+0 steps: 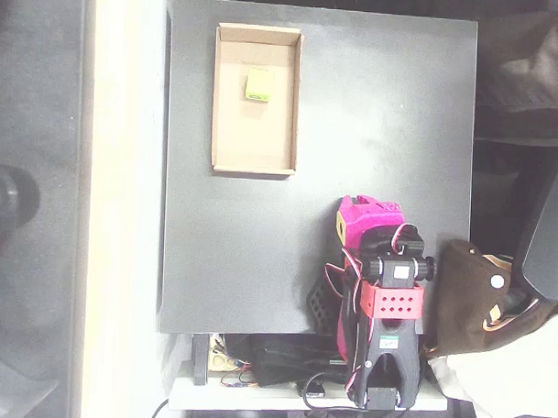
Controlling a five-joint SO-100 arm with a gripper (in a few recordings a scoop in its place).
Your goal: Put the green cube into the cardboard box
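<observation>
Inside shallow tan cardboard box (pixel 256 98), small lime-green cube (pixel 259 84) is resting; magenta two-finger gripper (pixel 352 221) is sitting folded well apart, finger spread indiscernible.

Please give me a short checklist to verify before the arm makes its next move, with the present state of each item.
1. Green cube lies inside the cardboard box: ok, it rests on the box floor in the upper half in the overhead view.
2. Cube free of the gripper: ok, the two are far apart.
3. Gripper open or shut: cannot tell, the arm is folded and hides the fingers.
4. Box fully on the dark table: ok, all four walls are on the surface.
5. Arm pulled away from the box: ok, it sits folded near the table's lower edge.
6. Cube lying flat: ok, it rests on one face.
</observation>
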